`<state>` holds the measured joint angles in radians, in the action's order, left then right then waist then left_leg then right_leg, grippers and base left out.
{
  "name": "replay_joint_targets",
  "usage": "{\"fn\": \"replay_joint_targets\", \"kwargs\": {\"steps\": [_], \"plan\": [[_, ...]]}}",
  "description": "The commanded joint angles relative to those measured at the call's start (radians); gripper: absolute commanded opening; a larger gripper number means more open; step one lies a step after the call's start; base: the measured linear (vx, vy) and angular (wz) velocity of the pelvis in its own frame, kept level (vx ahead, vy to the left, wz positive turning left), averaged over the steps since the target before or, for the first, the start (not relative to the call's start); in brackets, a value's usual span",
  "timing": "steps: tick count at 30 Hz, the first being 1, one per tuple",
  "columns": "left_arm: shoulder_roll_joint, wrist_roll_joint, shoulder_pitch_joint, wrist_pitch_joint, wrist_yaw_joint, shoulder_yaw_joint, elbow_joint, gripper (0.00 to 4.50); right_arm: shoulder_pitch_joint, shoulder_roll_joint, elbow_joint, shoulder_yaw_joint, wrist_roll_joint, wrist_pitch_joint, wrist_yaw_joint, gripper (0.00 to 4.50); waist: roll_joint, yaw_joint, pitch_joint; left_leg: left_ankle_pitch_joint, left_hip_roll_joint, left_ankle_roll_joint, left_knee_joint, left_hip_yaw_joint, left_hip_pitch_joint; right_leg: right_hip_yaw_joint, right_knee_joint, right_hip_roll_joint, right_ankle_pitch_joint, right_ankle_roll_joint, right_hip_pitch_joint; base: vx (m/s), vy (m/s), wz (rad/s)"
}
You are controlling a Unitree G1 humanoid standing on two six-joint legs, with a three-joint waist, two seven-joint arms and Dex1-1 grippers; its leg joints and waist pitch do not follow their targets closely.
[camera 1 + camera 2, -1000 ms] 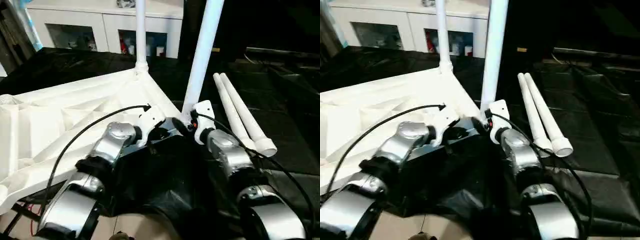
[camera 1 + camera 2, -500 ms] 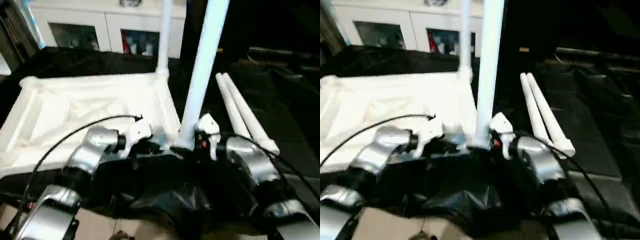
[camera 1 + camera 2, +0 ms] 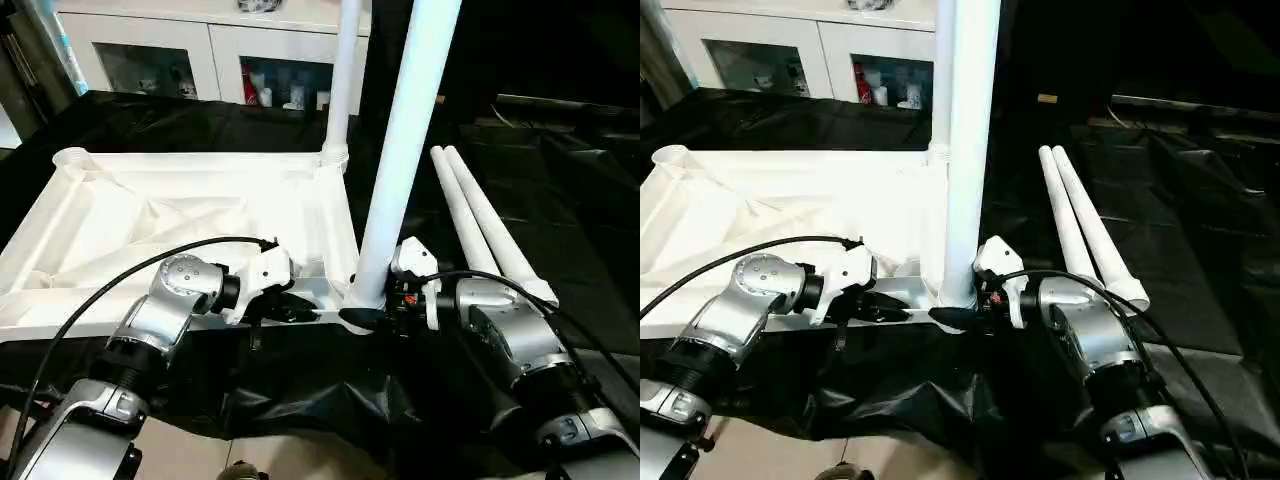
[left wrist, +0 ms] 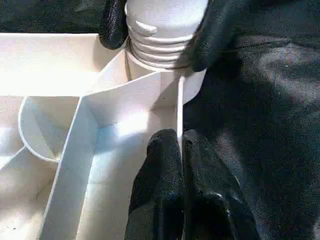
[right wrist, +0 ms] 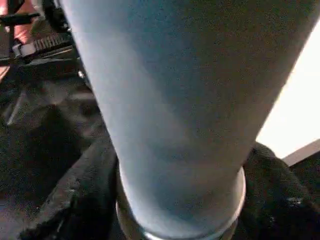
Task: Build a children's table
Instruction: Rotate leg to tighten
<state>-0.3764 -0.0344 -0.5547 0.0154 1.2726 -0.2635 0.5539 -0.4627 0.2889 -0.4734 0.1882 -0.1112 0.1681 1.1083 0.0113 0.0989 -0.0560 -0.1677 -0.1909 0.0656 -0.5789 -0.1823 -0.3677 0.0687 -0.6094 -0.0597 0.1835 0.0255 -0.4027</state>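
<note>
The children's table top (image 3: 190,215) lies upside down on black cloth, ribbed underside up. One white leg (image 3: 343,90) stands in its far right corner. A second leg (image 3: 405,150) stands upright in the near right corner. My right gripper (image 3: 368,312) is shut on this leg's base, one black finger (image 4: 215,30) on each side of the threaded end (image 4: 160,47). My left gripper (image 4: 180,145) is shut on the thin rim wall (image 4: 178,110) just beside that corner. Two loose legs (image 3: 485,225) lie side by side on the cloth to the right.
A white cabinet with glass doors (image 3: 200,60) stands behind the table top. Crumpled black cloth (image 3: 570,200) covers the ground around the work. Its near edge (image 3: 310,400) bunches up under my forearms, with bare light floor (image 3: 300,455) below it.
The table top has turned on the cloth. My right gripper's fingers have closed in around the base of the near leg, which now stands more upright. My left gripper keeps its pinch on the rim.
</note>
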Motion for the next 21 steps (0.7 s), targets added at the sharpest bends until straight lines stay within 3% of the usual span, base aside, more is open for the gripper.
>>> {"fn": "replay_joint_targets", "kwargs": {"steps": [1,5,7,9,11,15,17,20,21], "plan": [[0.061,0.013,-0.016,-0.003,-0.081,-0.003,0.01,0.0,0.004,-0.054,0.0,0.032,0.009,0.001,-0.05,2.8,0.01,-0.001,0.061,-0.218,-0.046,-0.04,0.065,0.015,0.012,-0.053,0.084,-0.09,0.317,0.16,0.044,0.0,0.0,0.0],[0.113,-0.006,-0.057,0.009,-0.187,0.016,0.065,0.0,-0.031,-0.12,-0.105,-0.014,0.047,-0.024,-0.257,2.74,0.012,-0.013,0.054,-0.265,-0.04,-0.016,0.066,0.017,0.018,-0.053,0.1,-0.092,0.433,0.135,0.037,0.0,0.0,0.0],[0.143,-0.019,-0.085,0.02,-0.252,0.025,0.1,0.0,-0.049,-0.155,-0.149,-0.036,0.056,-0.018,-0.352,2.73,0.012,-0.016,0.056,-0.268,-0.039,-0.011,0.066,0.02,0.017,-0.052,0.103,-0.095,0.474,0.119,0.04,0.0,0.0,0.0],[0.208,-0.042,-0.149,0.048,-0.389,0.037,0.178,0.0,-0.095,-0.234,-0.231,-0.088,0.054,-0.006,-0.531,2.72,0.009,-0.015,0.058,-0.264,-0.038,-0.01,0.065,0.019,0.021,-0.054,0.104,-0.093,0.471,0.111,0.035,0.0,0.0,0.0],[0.233,-0.048,-0.173,0.059,-0.438,0.042,0.207,0.0,-0.115,-0.261,-0.264,-0.102,0.056,-0.009,-0.597,2.72,0.009,-0.019,0.059,-0.265,-0.036,0.001,0.066,0.019,0.024,-0.052,0.105,-0.091,0.468,0.116,0.034,0.0,0.0,0.0],[0.296,-0.062,-0.23,0.072,-0.539,0.055,0.27,0.0,-0.187,-0.319,-0.375,-0.108,0.111,-0.058,-0.776,2.72,0.006,-0.016,0.065,-0.228,-0.038,-0.006,0.065,0.019,0.015,-0.054,0.092,-0.092,0.347,0.144,0.041,0.0,0.0,0.0],[0.304,-0.067,-0.236,0.067,-0.542,0.053,0.276,0.0,-0.201,-0.324,-0.395,-0.093,0.126,-0.08,-0.782,2.72,0.005,-0.012,0.069,-0.186,-0.038,-0.021,0.061,0.016,0.011,-0.055,0.081,-0.09,0.24,0.166,0.048,0.0,0.0,0.0],[0.304,-0.078,-0.24,0.043,-0.536,0.043,0.291,0.0,-0.214,-0.33,-0.411,-0.099,0.127,-0.115,-0.761,2.72,0.006,-0.009,0.071,-0.161,-0.038,-0.043,0.059,0.014,0.009,-0.054,0.073,-0.09,0.169,0.184,0.052,0.0,0.0,0.0],[0.3,-0.079,-0.237,0.033,-0.526,0.039,0.292,0.0,-0.215,-0.33,-0.408,-0.11,0.11,-0.123,-0.727,3.28,0.006,-0.01,0.071,-0.159,-0.038,-0.052,0.058,0.013,0.009,-0.054,0.073,-0.09,0.153,0.194,0.052,0.0,0.0,0.0]]}}
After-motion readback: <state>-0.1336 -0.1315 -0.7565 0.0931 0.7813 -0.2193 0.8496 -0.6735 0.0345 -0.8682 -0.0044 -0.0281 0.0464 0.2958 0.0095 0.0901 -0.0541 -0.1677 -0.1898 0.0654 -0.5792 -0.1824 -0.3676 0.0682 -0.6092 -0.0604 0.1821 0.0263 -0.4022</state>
